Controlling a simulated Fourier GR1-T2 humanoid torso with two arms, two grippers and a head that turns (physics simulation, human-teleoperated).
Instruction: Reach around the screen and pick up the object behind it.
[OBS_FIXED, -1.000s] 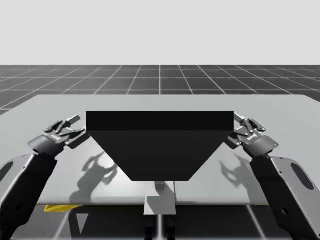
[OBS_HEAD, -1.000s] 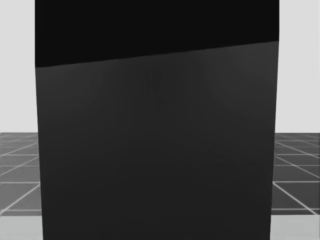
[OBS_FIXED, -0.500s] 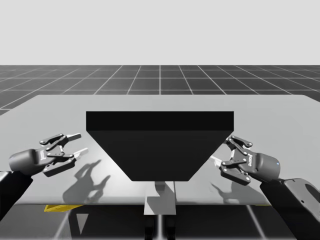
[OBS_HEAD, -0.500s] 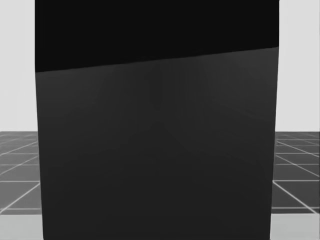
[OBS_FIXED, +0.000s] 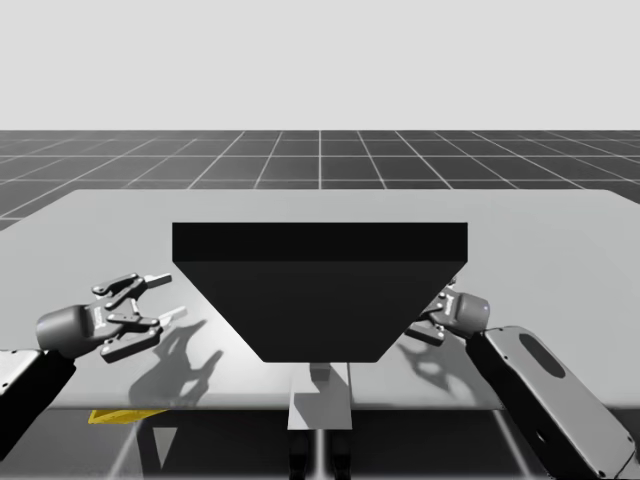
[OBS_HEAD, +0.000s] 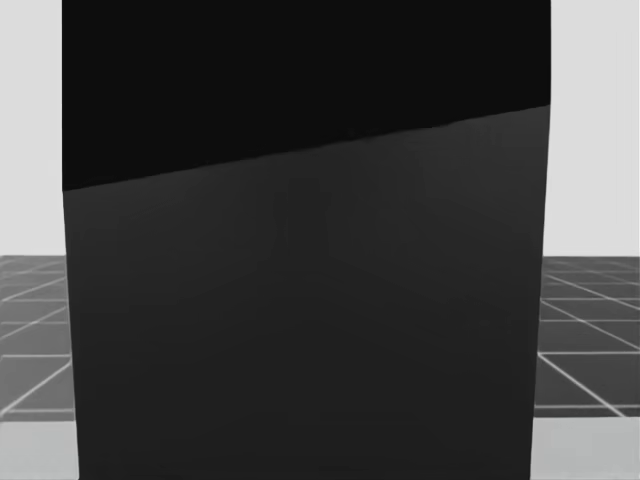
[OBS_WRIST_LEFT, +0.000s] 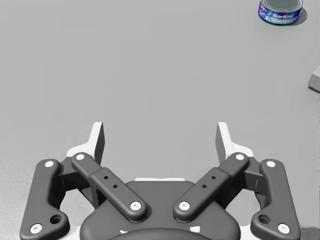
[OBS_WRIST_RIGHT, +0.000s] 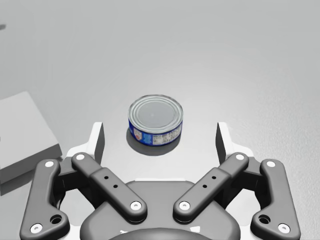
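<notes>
My right gripper (OBS_WRIST_RIGHT: 160, 134) is spread wide. The low blue can (OBS_WRIST_RIGHT: 155, 119) stands upright on the table (OBS_WRIST_RIGHT: 240, 60) ahead of its fingertips and touches neither. The can's grey lid is sealed, so I cannot tell what is inside. A grey block (OBS_WRIST_RIGHT: 22, 135), cut off at the edge, lies just beside that gripper. My left gripper (OBS_WRIST_LEFT: 160, 137) is also wide open over bare table, with the can well ahead and off to one side. From above, the dark screen (OBS_FIXED: 320, 290) hides the can and part of my right gripper.
</notes>
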